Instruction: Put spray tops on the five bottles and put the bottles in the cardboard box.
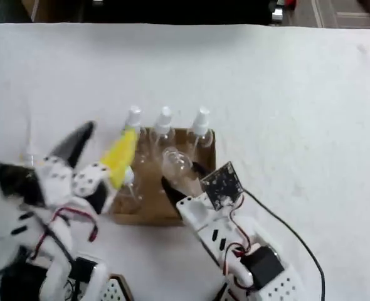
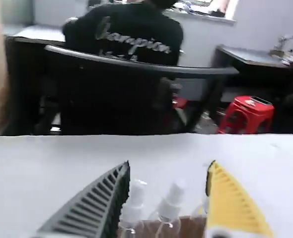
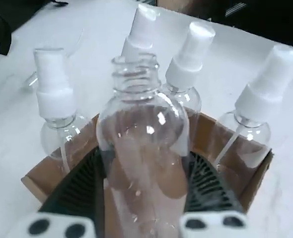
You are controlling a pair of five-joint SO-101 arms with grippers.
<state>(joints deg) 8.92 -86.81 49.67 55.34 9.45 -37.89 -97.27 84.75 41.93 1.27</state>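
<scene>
Four capped bottles stand in the cardboard box (image 1: 144,214) on the white table (image 1: 285,94): three in a row (image 1: 165,125) along its 12 o'clock wall, and one capped bottle (image 3: 57,131) at the 9 o'clock side, all with white spray heads up. Your right gripper (image 1: 182,175) reaches in from 5 o'clock, its black fingers pinching the uncapped bottle (image 1: 175,162) by the body near the box's centre. That bottle's long axis runs close to vertical, open threaded neck upward. Your left gripper (image 1: 110,128) hangs over the box's 10 o'clock corner, black and yellow fingers spread wide with nothing between them, tips aimed toward 12 o'clock. Well out at the box's 9 o'clock, a loose spray top (image 1: 29,147) lies on the table, its thin tube pointing toward 12 o'clock.
</scene>
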